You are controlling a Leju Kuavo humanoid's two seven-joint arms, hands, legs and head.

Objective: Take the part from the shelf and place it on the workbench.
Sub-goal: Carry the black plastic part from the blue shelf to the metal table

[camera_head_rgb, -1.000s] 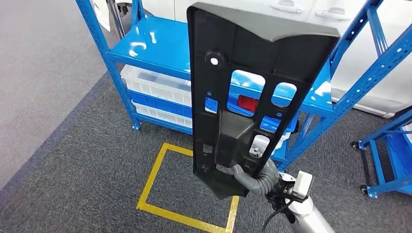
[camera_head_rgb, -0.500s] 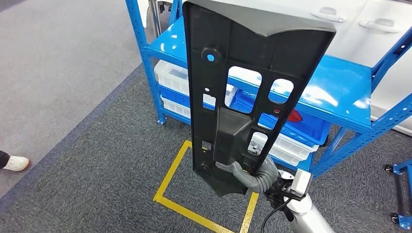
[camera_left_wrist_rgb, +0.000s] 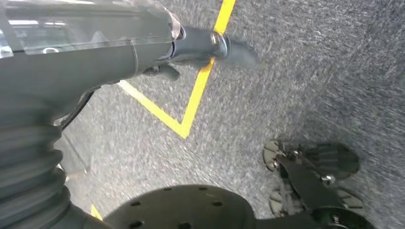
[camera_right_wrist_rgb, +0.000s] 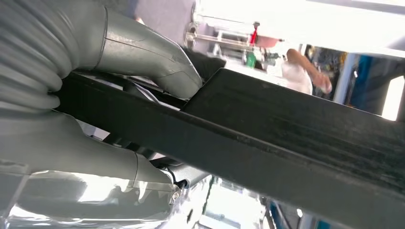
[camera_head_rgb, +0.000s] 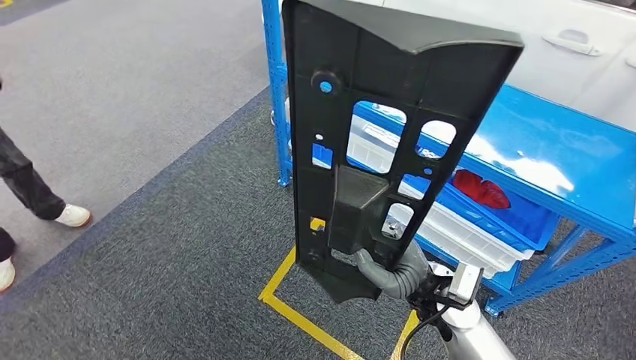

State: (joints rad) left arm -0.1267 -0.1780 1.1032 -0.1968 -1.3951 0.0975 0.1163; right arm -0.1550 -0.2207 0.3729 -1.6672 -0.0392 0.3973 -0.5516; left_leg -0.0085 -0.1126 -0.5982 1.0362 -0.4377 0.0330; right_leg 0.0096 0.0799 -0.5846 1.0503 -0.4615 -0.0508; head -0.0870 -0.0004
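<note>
Where the right wrist view gives us the right hand (camera_right_wrist_rgb: 110, 95) clamped across the part's edge, the head view adds the whole part (camera_head_rgb: 390, 135): a tall black panel with cut-outs, upright before the blue shelf (camera_head_rgb: 555, 150). The left hand is open and empty.

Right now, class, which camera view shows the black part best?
The head view: the black part stands upright, full length, cutouts visible, the right robot hand gripping its lower end. The right wrist view shows a close dark edge of it between the fingers. The left wrist view looks at floor.
</note>
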